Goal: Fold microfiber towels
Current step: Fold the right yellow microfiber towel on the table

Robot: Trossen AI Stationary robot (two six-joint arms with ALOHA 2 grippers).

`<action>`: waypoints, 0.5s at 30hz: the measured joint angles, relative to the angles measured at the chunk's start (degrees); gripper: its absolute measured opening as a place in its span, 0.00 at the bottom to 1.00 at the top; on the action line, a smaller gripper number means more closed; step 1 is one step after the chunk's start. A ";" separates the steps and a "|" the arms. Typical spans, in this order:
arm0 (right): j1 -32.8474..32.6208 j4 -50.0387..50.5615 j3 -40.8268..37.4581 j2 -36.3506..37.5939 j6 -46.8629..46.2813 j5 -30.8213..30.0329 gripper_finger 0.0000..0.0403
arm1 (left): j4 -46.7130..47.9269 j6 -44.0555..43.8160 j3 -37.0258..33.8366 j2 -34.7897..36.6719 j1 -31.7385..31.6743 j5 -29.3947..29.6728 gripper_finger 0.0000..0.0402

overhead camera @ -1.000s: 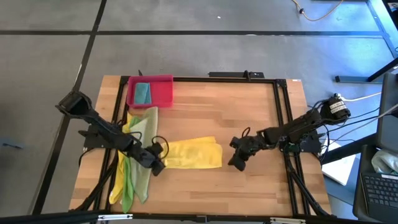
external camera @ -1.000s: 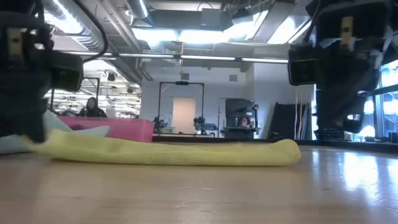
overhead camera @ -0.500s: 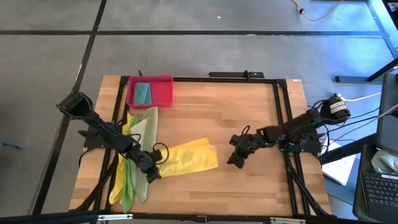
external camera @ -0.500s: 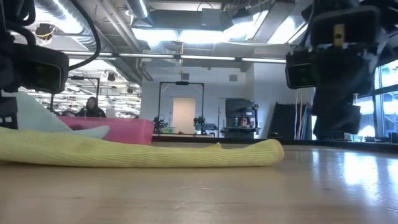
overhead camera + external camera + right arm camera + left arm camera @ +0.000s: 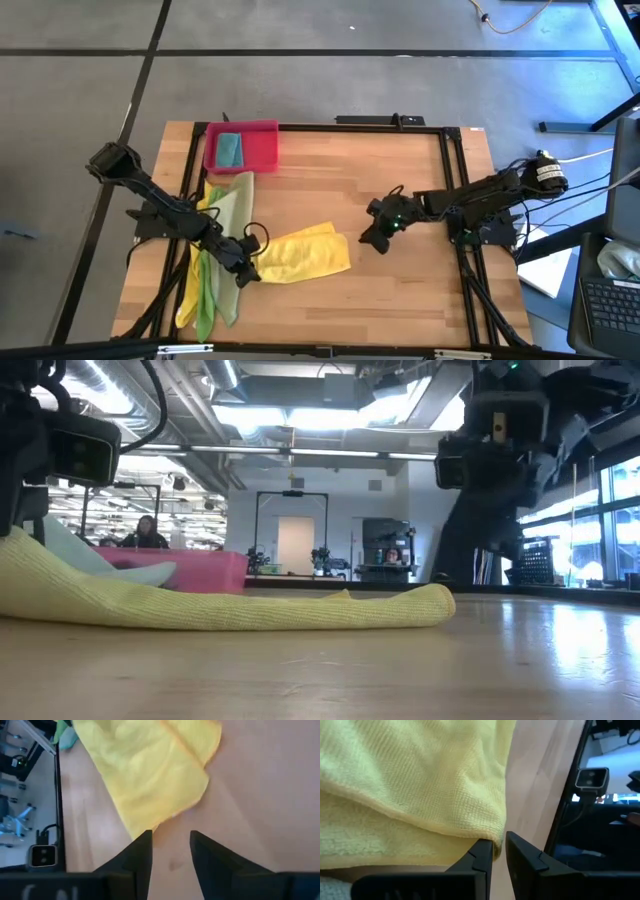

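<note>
Since a second ago my left gripper (image 5: 243, 268) has dragged the yellow towel (image 5: 300, 256) toward my left side, so its far end now stops short of where it lay, and my right gripper (image 5: 371, 236) has lifted away toward the table's middle. My left fingers (image 5: 479, 854) stand almost together with only a thin slit between them, nipping what looks like the very corner of the yellow cloth; the bite is shallow and I judge it as a hold, not a firm one. My right jaws hang parted and empty, above bare wood just beside the towel's free end. The towel lies folded lengthwise on the table (image 5: 400, 190), left of centre, its near end resting against the heap of green and yellow towels (image 5: 215, 250) on my left side; the teal towel (image 5: 230, 150) sits in the pink tray (image 5: 262, 142) at the far corner. The risk is plain: with so little cloth pinched, another pull could slip the corner out and let the fold fall open, or I could drag the towel onto the heap and tangle the layers. My left arm reaches low, stretched diagonally across the heap, wrist close to the wood; my right arm extends inward from its base, raised, wrist angled down.
</note>
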State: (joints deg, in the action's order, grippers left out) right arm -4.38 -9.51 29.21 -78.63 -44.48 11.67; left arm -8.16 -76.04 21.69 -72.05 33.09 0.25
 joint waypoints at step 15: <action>7.20 20.31 28.43 -15.42 43.73 -0.04 0.26 | 0.04 1.51 2.34 2.73 -1.49 5.11 0.10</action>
State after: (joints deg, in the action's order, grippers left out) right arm 2.81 10.80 57.64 -94.05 -0.75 11.64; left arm -8.12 -74.53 24.04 -69.32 31.61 5.36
